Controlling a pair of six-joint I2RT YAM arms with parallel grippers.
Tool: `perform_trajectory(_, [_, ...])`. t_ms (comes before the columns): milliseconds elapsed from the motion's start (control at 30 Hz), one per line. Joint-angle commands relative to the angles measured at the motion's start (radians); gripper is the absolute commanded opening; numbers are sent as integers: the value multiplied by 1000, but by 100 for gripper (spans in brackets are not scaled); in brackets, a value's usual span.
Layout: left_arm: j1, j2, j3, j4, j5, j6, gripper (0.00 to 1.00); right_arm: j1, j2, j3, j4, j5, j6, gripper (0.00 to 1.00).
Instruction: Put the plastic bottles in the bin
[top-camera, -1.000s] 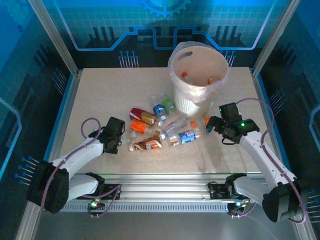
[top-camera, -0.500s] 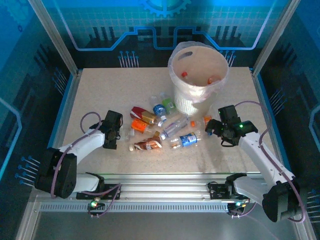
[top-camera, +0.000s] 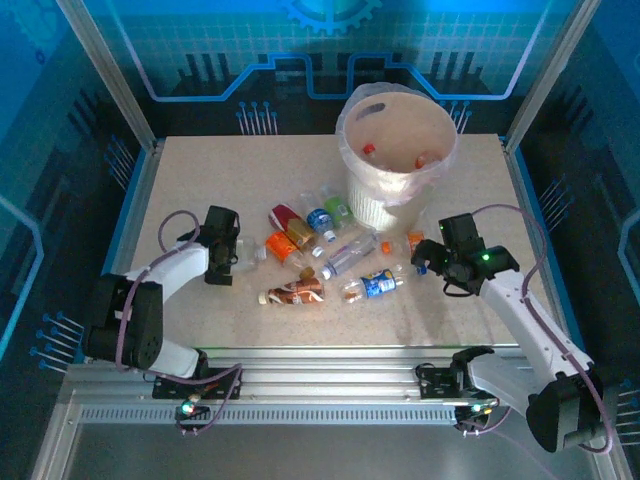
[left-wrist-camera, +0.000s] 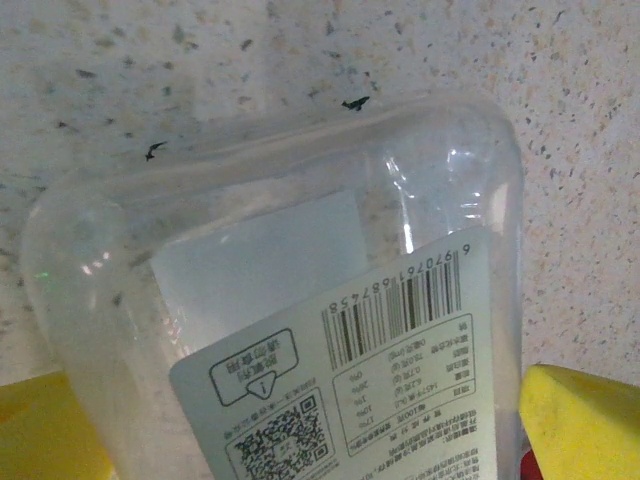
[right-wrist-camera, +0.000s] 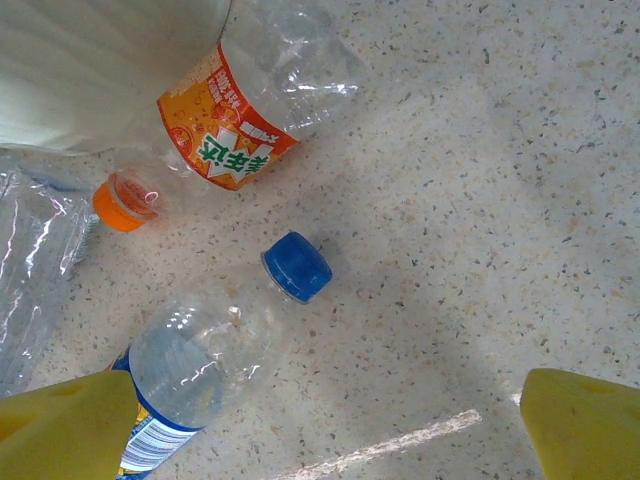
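Bottles (top-camera: 372, 286) lay heaped in front of the bin (top-camera: 372, 205); left gripper (left-wrist-camera: 315, 425), unclenched, straddled a clear bottle (left-wrist-camera: 280, 290), right gripper (top-camera: 428, 256) gaped too; centring on its body before closing looked wise.

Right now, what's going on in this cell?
Two arms are clearing plastic bottles into the bin. A couple lie inside it; about ten lie on the table. The left gripper is open with a clear bottle between its fingers, not gripped. The right gripper is open beside a blue-capped bottle.
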Motion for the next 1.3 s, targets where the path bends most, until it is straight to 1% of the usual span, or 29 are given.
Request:
perform_trajectory(0, [25,65,21,-93,69,32,99,-15,-18,-19,-1,-16,17,100])
perform_trajectory(300, [52,136,58,-158,101,33,99,-14,-40,-36,1,-18,25,100])
perform_trajectory(400, [53,129,58,-152,105,44,99,-10,-40,-39,22,-44,2,100])
perform_trajectory(467, [53,116,59,-139,113,59,99,11,-49,-33,37,-68,-38,100])
perform_trajectory(533, [53,98,66,-142,116,74,99,60,-67,-11,26,-73,-85,100])
perform_trajectory(600, [53,77,75,-151,126,84,99,135,-77,31,-46,-74,-92,100])
perform_trajectory(633, [53,63,77,-151,132,91,99,196,-84,51,-83,-74,-88,100])
perform_trajectory(700, [53,30,74,-150,130,100,99,338,-99,73,-175,-4,-23,100])
perform_trajectory(767, [53,-9,67,-148,116,101,99,435,-112,94,-261,55,69,100])
perform_trajectory(833, [53,-37,66,-151,106,104,99,479,-130,82,-287,57,137,100])
perform_trajectory(967, [59,-55,70,-152,79,111,99,524,-140,32,-241,36,222,100])
perform_trajectory(1133, [89,9,117,-174,101,147,99,570,-103,36,-218,58,251,100])
perform_trajectory(1267, [107,62,160,-208,122,157,99,583,-89,30,-210,67,264,100])
